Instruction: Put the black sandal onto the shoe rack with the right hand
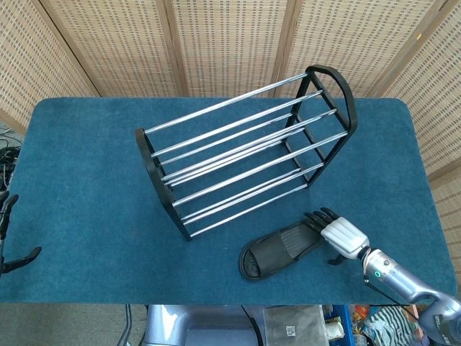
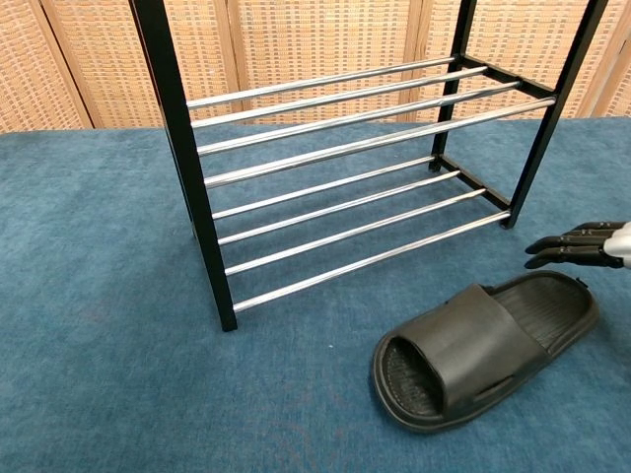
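The black sandal (image 1: 277,249) (image 2: 481,347) lies flat on the blue tabletop, toe opening towards the front left, just in front of the shoe rack (image 1: 245,148) (image 2: 345,163). The rack has black end frames and chrome bars on two levels, with nothing on them. My right hand (image 1: 337,234) (image 2: 582,246) hovers over the sandal's heel end, its dark fingers stretched out and apart, holding nothing. Whether it touches the heel is unclear. My left hand (image 1: 7,238) shows only as dark fingertips at the far left edge of the head view, spread and empty.
The blue felt table (image 1: 86,173) ends close in front of the sandal. Wicker screens (image 1: 230,36) stand behind the table. Bare cloth lies left of the rack.
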Controlling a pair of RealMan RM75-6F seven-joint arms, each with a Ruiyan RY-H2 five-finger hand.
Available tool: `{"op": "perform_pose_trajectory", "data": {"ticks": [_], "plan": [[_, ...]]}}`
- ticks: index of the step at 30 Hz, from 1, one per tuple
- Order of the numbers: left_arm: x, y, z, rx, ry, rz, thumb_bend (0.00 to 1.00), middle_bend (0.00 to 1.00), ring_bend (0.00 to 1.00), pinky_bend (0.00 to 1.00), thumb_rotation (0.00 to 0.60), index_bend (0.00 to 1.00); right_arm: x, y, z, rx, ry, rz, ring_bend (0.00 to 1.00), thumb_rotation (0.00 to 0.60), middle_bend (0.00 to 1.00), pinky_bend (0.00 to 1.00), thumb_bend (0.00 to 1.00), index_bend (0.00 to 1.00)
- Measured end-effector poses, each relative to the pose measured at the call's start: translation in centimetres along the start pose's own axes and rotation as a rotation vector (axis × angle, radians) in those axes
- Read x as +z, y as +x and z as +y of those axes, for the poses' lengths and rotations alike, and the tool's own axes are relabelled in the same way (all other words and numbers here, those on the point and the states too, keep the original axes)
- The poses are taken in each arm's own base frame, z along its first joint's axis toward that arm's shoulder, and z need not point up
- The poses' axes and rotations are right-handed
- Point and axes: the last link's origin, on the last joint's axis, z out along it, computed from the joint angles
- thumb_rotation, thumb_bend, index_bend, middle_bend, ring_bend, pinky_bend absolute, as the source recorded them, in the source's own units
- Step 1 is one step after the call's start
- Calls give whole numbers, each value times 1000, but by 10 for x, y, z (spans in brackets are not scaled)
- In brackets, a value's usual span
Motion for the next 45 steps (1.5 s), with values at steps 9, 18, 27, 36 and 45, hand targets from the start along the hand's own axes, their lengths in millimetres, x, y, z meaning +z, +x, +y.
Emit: {"op": "perform_pose_trajectory", "data": {"ticks": [9,18,27,36,45], "plan": [[2,-3,1,8,8,-7,182,0,0,0,600,0,16,6,-9,-17,27,-21,0,600,0,0,0,0],[4,-3,1,10,14,-10,182,0,0,0,600,0,30,10,-21,-84,56,-71,0,600,0,0,0,0],[5,-4,0,9,16,-10,182,0,0,0,600,0,41,13,-28,-136,55,-135,0,600,0,0,0,0],[5,-4,0,11,15,-14,183,0,0,0,600,0,46,13,-32,-153,49,-143,138,600,339,25,21,345],[5,-4,0,9,14,-15,182,0,0,0,600,0,46,12,-35,-103,45,-92,449,600,610,347,277,579]]}}
